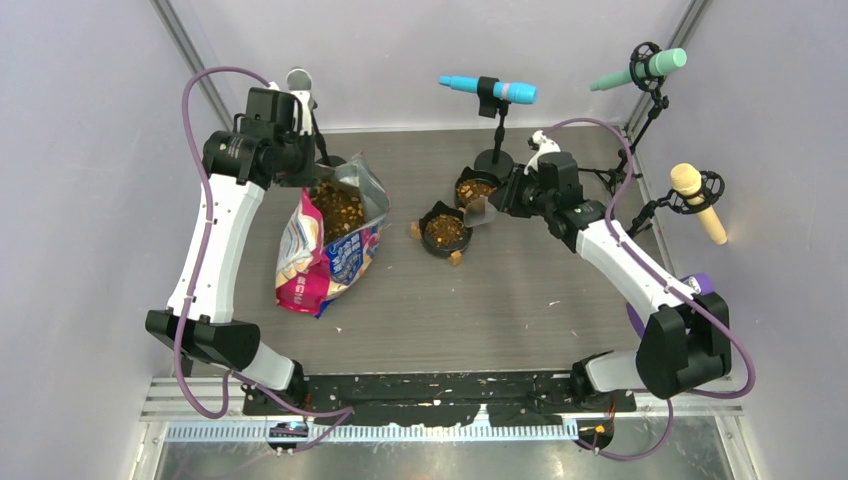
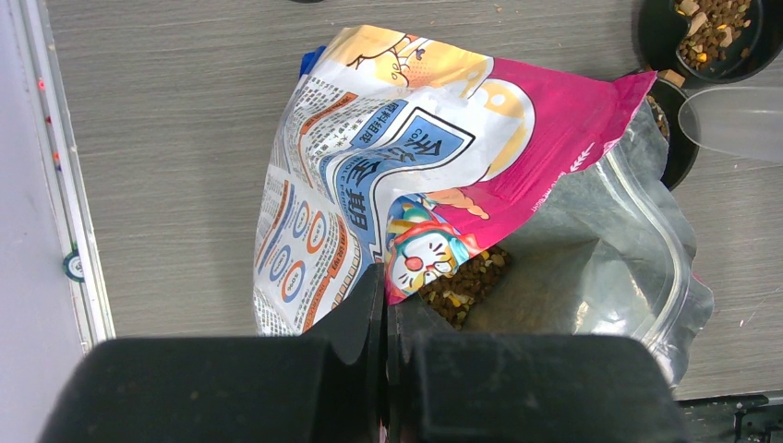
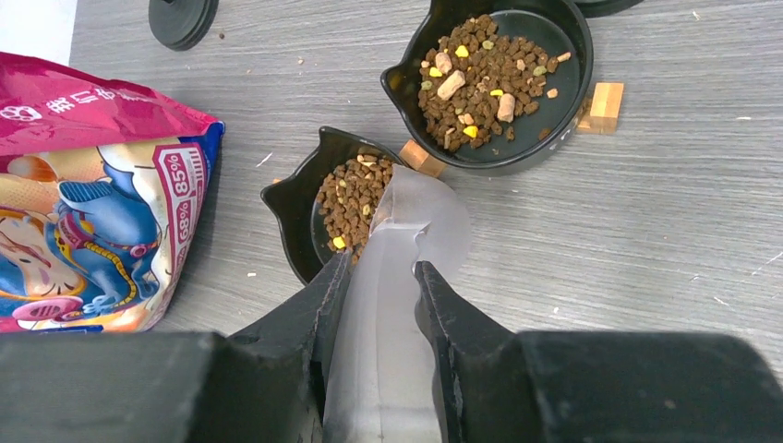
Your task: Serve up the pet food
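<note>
The pink-and-blue bag lies open on the table, with brown pet food showing in its mouth. My left gripper is shut on the bag's rim, and kibble lies just beyond it. My right gripper is shut on the handle of a translucent scoop. The scoop's head rests over the edge of the nearer black bowl, which holds kibble. A second bowl beyond it also holds kibble. From above, the scoop sits between both bowls.
Microphones on stands ring the back and right: blue, green, yellow. A round black stand base sits on the table behind the bag. Crumbs dot the table near its front edge.
</note>
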